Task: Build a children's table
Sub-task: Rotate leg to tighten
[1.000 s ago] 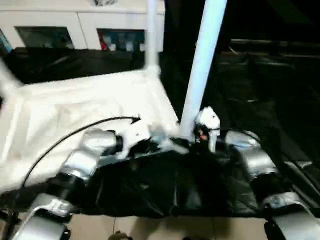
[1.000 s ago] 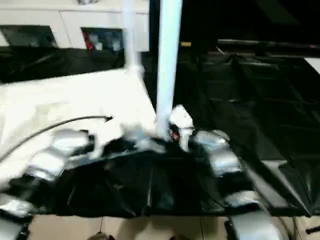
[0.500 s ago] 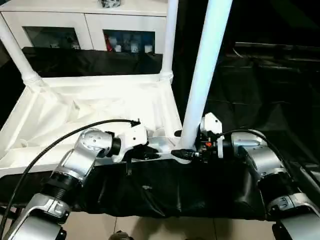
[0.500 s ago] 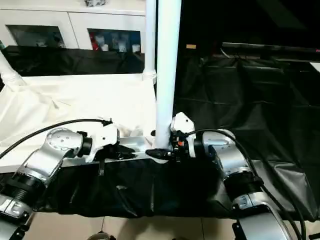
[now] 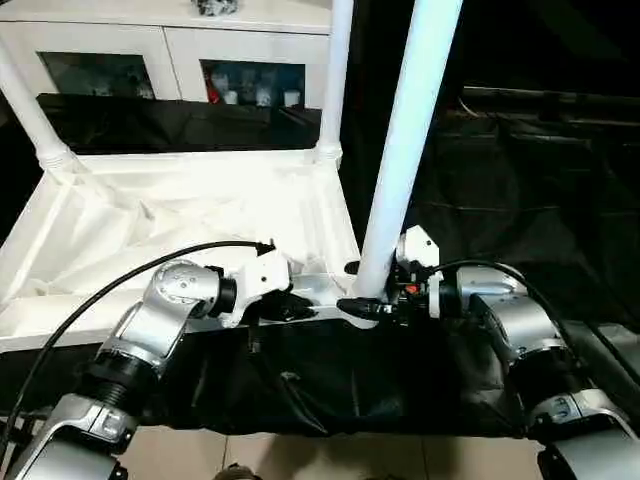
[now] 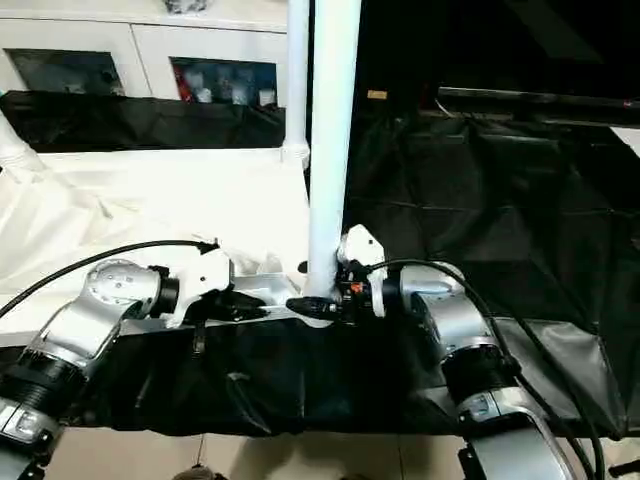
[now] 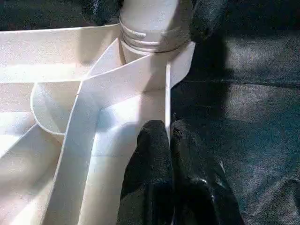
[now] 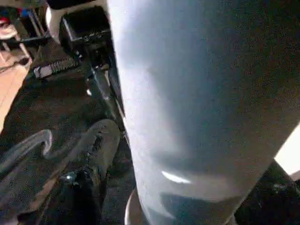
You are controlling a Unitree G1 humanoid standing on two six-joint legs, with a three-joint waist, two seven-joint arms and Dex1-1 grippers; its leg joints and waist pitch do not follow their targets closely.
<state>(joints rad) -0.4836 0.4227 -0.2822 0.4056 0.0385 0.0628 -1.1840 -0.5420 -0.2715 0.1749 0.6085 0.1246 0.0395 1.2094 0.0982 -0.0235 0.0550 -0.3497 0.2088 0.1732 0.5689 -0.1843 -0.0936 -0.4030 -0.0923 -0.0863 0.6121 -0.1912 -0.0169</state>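
Seating near-right leg (image 5: pixel 405 150) in upturned children's table (image 5: pixel 190 215): right end effector (image 5: pixel 362 288) clasping it, left end effector (image 7: pixel 168 140) pinched on rim; next, twist home.

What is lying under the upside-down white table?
A black sheet lies under the table and hangs over the near edge. What the sheet covers beneath cannot be seen. The table's ribbed underside hides the sheet directly below it.
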